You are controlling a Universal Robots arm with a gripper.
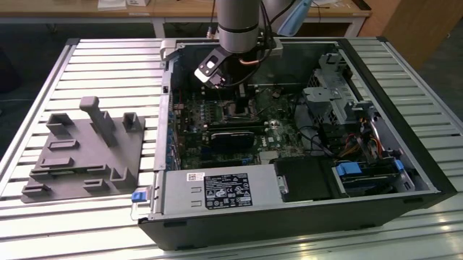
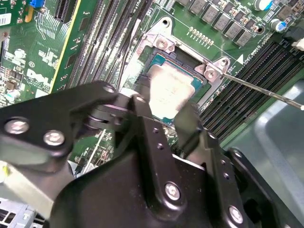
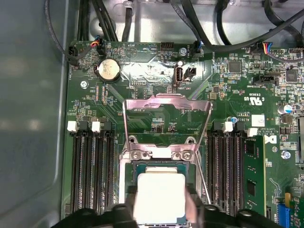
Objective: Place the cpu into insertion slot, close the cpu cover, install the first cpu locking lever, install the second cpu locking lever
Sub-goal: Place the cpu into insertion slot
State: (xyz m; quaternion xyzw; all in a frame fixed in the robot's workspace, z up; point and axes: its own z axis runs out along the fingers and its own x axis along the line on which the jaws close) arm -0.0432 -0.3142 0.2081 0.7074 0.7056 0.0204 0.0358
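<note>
The cpu [image 3: 159, 194] lies between the open gripper fingers, in the slot [image 2: 183, 58], at twelve o'clock of the card [image 1: 231, 135] in the exterior view. The cover [image 3: 166, 99] stands open. Placement is judged done; level seating is called for.

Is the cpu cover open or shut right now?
Open. In the first wrist view the cpu cover is swung back, and the cpu is uncovered.
</note>
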